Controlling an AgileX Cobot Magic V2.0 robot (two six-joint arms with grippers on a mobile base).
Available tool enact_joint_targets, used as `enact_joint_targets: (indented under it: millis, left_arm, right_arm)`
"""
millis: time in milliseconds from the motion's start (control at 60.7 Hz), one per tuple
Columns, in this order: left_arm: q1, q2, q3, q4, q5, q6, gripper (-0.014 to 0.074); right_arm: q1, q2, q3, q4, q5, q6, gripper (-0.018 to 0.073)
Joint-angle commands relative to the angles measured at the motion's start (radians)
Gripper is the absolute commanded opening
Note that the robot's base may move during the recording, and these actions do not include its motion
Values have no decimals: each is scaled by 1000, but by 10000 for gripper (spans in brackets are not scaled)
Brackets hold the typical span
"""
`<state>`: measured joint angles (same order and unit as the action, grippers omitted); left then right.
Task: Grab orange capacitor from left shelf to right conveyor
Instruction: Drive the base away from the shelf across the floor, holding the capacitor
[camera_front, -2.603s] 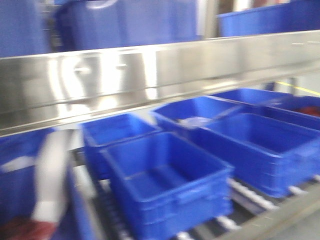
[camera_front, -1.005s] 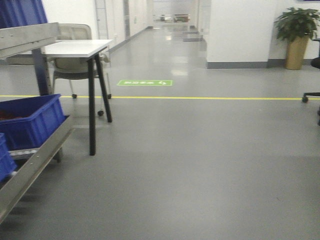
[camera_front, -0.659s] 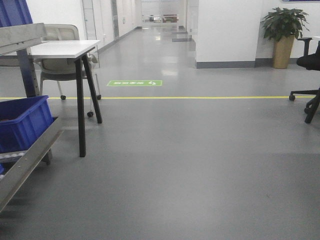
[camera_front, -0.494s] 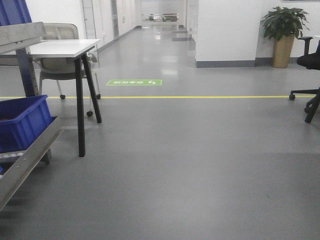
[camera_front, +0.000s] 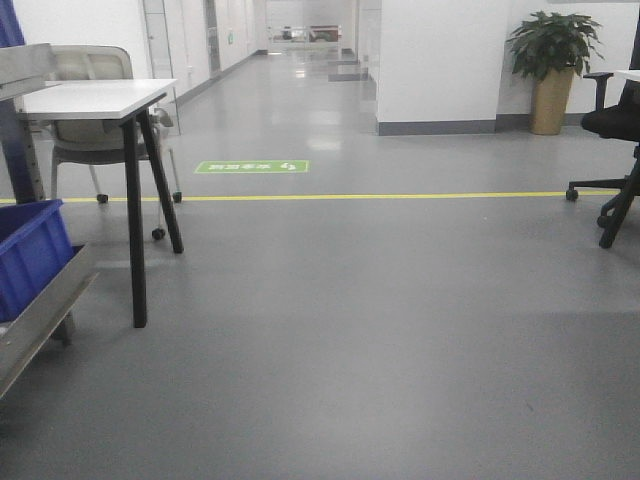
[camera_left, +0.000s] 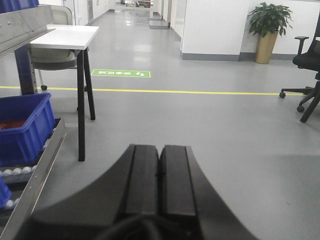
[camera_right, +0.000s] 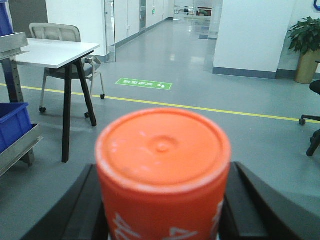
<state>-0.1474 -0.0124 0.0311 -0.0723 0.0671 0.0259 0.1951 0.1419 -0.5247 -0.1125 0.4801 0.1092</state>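
The orange capacitor (camera_right: 162, 160), a cylinder with white print down its side, fills the right wrist view end-on. My right gripper (camera_right: 164, 172) is shut on it, one black finger against each side. In the left wrist view my left gripper (camera_left: 159, 152) is shut, pads pressed together with nothing between them, hanging over grey floor. The left shelf (camera_front: 42, 300) shows only as a steel rail end at the left edge, holding a blue bin (camera_front: 25, 255). The same shelf (camera_left: 44, 167) and its bin (camera_left: 25, 125) also appear in the left wrist view. The right conveyor is out of view.
A white-topped table (camera_front: 90, 98) on black legs stands beside the shelf, with a grey chair (camera_front: 85, 65) behind it. A black office chair (camera_front: 610, 125) and a potted plant (camera_front: 548, 60) are at the right. A yellow line (camera_front: 400, 196) crosses the floor.
The front view has swung right, from the shelf's blue bins to open floor. The shelf and table have slid to the left edge, and the office chair has come into view.
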Motion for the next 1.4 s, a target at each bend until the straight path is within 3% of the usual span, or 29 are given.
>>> enact_joint_targets:
  millis: [0, 1384]
  left_arm:
    - [-2, -12, -5, -2, -92, -1, -127]
    - [-2, -11, -5, -2, -92, -1, -127]
  right_arm:
    - [0, 13, -28, -15, -89, -8, 55]
    - [0, 13, -28, -15, -89, -8, 55]
